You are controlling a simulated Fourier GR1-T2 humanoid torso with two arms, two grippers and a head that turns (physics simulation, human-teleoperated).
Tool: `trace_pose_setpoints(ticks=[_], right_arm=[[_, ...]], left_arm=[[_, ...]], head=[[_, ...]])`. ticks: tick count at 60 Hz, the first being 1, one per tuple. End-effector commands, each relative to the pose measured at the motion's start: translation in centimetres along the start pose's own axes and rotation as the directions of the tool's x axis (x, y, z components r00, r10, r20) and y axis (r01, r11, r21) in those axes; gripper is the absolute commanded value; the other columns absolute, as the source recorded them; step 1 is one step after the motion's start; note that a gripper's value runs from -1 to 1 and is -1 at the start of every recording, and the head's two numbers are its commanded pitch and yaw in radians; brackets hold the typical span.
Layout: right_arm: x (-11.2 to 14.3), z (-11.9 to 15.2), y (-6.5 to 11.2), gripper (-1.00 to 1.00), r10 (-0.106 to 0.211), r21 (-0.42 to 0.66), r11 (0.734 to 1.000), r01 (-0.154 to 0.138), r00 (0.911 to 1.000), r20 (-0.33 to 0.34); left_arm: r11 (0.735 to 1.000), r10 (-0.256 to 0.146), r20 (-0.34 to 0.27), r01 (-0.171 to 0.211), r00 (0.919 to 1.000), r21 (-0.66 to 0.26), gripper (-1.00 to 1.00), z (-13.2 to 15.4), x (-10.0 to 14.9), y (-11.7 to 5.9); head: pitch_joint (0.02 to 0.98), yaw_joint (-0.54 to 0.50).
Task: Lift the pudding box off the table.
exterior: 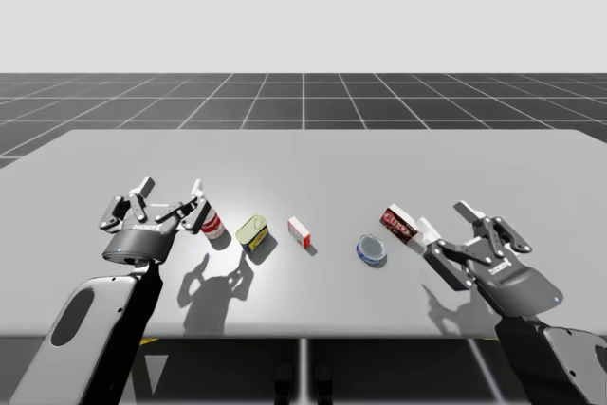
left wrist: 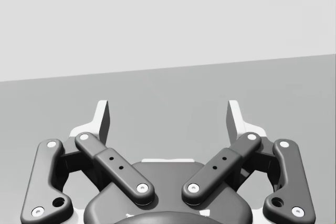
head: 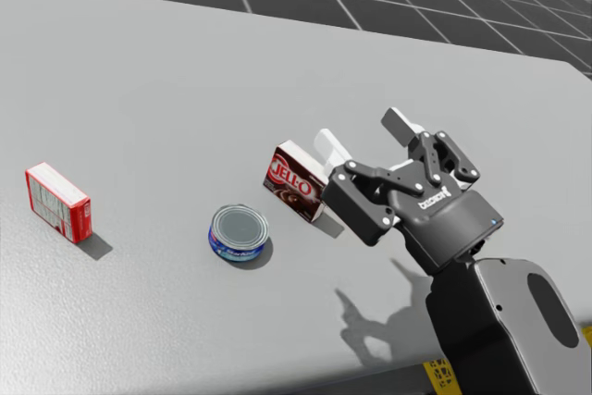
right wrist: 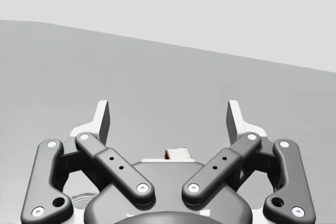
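Two pincers gape wide, empty: left pincer (exterior: 172, 187), right pincer (head: 363, 133). The pudding box (head: 296, 180) lies on the counter (head: 185, 71) just beside the right one's finger, outside the gap. Approach stage, I judge; next, straddle the box, then close.

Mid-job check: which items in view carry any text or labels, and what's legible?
Dark red box: large white brand logo on its face, not spelled out here.
Red and white box: print too small to read.
Flat blue can: wall print blurred.
Right hand: small white lettering on its housing, not legible.
Yellow sticker at the table front edge: black marks, unreadable.
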Motion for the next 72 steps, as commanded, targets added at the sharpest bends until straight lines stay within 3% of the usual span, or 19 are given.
trace_pose_setpoints(ticks=[1, 16, 32, 37, 43, 45, 64, 66, 68, 70, 72], right_arm=[[-2.7, 1.2, -0.3, -1.0, 0.003, 0.031, 1.0, -0.001, 0.999, -0.044], [-6.2, 1.0, -1.2, -1.0, -0.006, 0.036, 0.999, 0.01, 0.9934, -0.115], [-8.4, -0.9, -1.8, -1.0, 0.005, 0.038, 0.999, 0.001, 0.9863, -0.165], [-8.9, -1.7, -1.9, -1.0, -0.002, 0.039, 0.999, 0.009, 0.9837, -0.18], [-9.0, -2.4, -2.2, -1.0, -0.041, 0.029, 0.998, 0.048, 0.98, -0.195], [-9.1, -2.6, -2.2, -1.0, -0.04, 0.03, 0.998, 0.047, 0.98, -0.195], [-9.4, -3.6, -2.0, -1.0, -0.062, 0.048, 0.996, 0.079, 0.954, -0.293], [-9.4, -3.6, -2.0, -0.83, -0.058, 0.053, 0.996, 0.077, 0.9538, -0.295], [-9.5, -3.4, -1.9, 0.21, -0.055, 0.039, 0.997, 0.069, 0.9553, -0.29], [-9.5, -3.4, -1.9, 0.74, -0.065, 0.034, 0.996, 0.079, 0.954, -0.293], [-9.5, -3.3, -1.9, 0.94, -0.064, 0.038, 0.996, 0.078, 0.9547, -0.291]], left_arm=[[1.0, 0.005, -0.005, -0.005, 1.0, 0.0, -1.0, 0.0, -0.1, -0.1], [1.0, 0.01, -0.005, -0.01, 0.9999, -0.002, -1.0, 0.1, -0.1, -0.2], [1.0, 0.013, -0.004, -0.013, 0.9999, -0.003, -1.0, 0.1, -0.1, -0.2], [1.0, 0.013, -0.004, -0.013, 0.9999, -0.003, -1.0, 0.1, -0.1, -0.2], [1.0, 0.013, -0.003, -0.013, 0.9999, -0.002, -1.0, 0.1, 0.0, -0.2], [1.0, 0.014, -0.002, -0.014, 0.9999, -0.002, -1.0, 0.1, 0.0, -0.2], [1.0, 0.015, -0.001, -0.015, 0.9999, -0.002, -1.0, 0.1, 0.0, -0.3], [1.0, 0.015, -0.001, -0.015, 0.9999, -0.002, -1.0, 0.1, 0.0, -0.3], [1.0, 0.014, 0.0, -0.014, 0.9999, -0.002, -1.0, 0.1, 0.0, -0.3], [1.0, 0.014, 0.0, -0.014, 0.9999, -0.003, -1.0, 0.1, 0.0, -0.3], [1.0, 0.013, 0.001, -0.013, 0.9999, -0.003, -1.0, 0.1, 0.0, -0.3]], head=[[0.791, -0.4], [0.791, -0.4], [0.791, -0.4], [0.79, -0.4], [0.789, -0.4], [0.789, -0.4], [0.779, -0.39], [0.779, -0.39], [0.778, -0.39], [0.777, -0.39], [0.773, -0.39]])
